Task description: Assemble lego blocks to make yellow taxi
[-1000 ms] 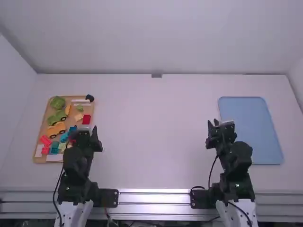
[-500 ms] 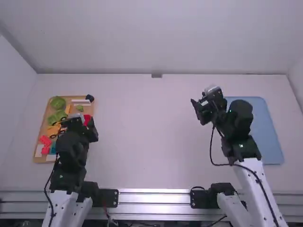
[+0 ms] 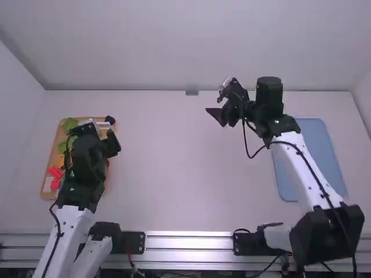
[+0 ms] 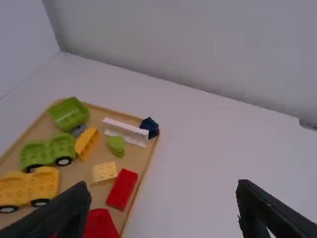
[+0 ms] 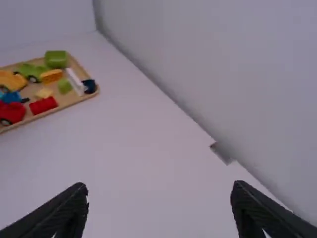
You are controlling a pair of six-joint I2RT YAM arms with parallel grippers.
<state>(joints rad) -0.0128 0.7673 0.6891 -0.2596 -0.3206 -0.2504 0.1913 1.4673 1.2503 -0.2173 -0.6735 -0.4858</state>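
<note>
the left arm [image 3: 87, 159] was much the nearer to the yellow wheeled block [image 4: 47, 186], likely the taxi's chassis, which lay in the tray [image 4: 74, 181], leftward of that arm's open jaws and back toward its mount, long axis roughly crosswise. reaching it probably called for moving back, left, then down. the right arm [image 3: 272, 116] hung well apart over the desk [image 3: 174, 174], jaws also open.

Small grey fitting [image 3: 192, 92] beside the back wall [image 3: 185, 46]; metal rail [image 3: 188, 242] along the table's [image 3: 179, 174] near edge
</note>
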